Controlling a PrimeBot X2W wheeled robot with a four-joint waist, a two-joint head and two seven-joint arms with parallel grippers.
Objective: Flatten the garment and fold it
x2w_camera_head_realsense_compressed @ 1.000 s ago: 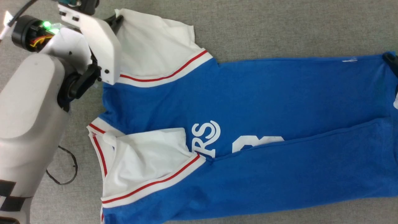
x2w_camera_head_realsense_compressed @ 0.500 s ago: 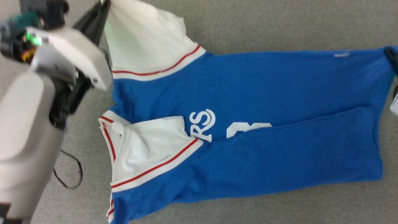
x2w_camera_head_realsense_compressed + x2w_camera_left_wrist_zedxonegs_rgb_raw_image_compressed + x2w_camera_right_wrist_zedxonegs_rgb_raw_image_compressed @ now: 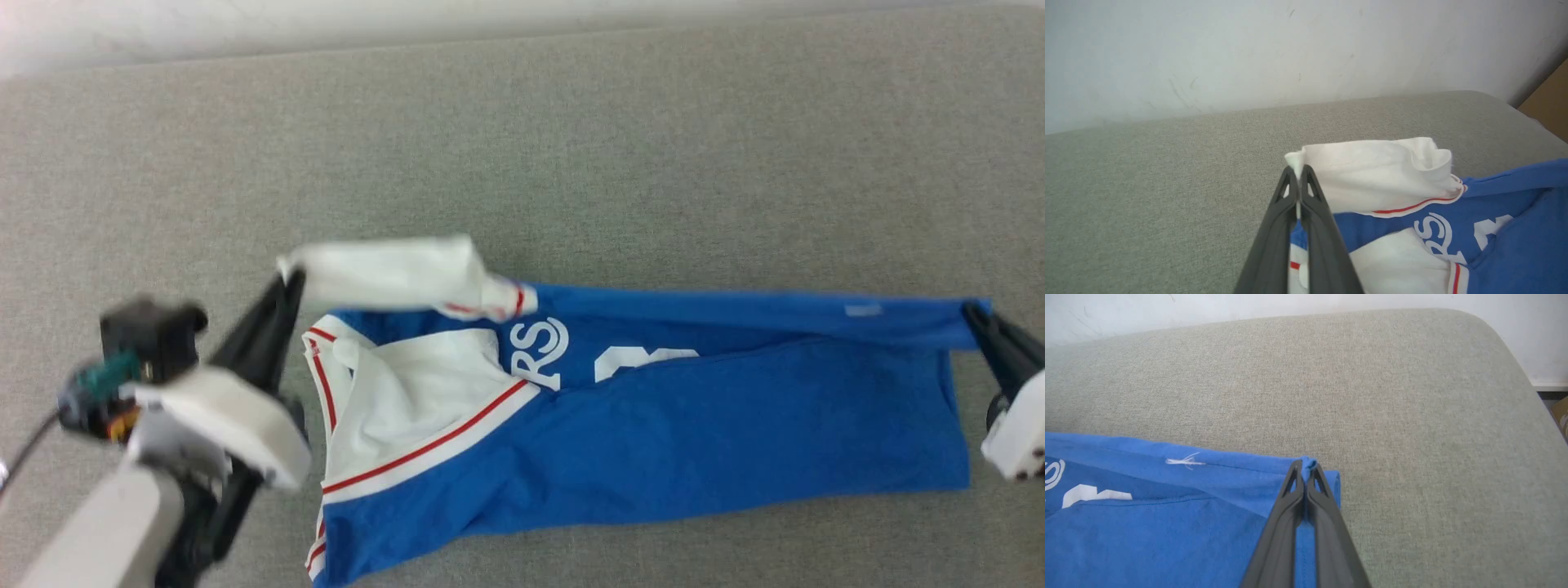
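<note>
The garment [image 3: 653, 441] lies lengthwise on the grey padded surface [image 3: 571, 147], with its white lettering [image 3: 543, 351] partly hidden by a fold of blue cloth. The left tool [image 3: 286, 282] is to the left of the lettering and a little beyond it. It is clenched on the end of the far white sleeve [image 3: 384, 273], a sliver of cloth pinched between its dark fingers [image 3: 1274, 228]. The right tool [image 3: 971, 310] is well to the right of the lettering, clamped tight on the far corner of the blue hem [image 3: 1327, 477]. Between the two tools the garment's far edge runs as a taut blue band just beyond the lettering. The near white sleeve [image 3: 408, 400] lies just left of the lettering, with its red-and-white trim [image 3: 433, 445] slanting below it.
</note>
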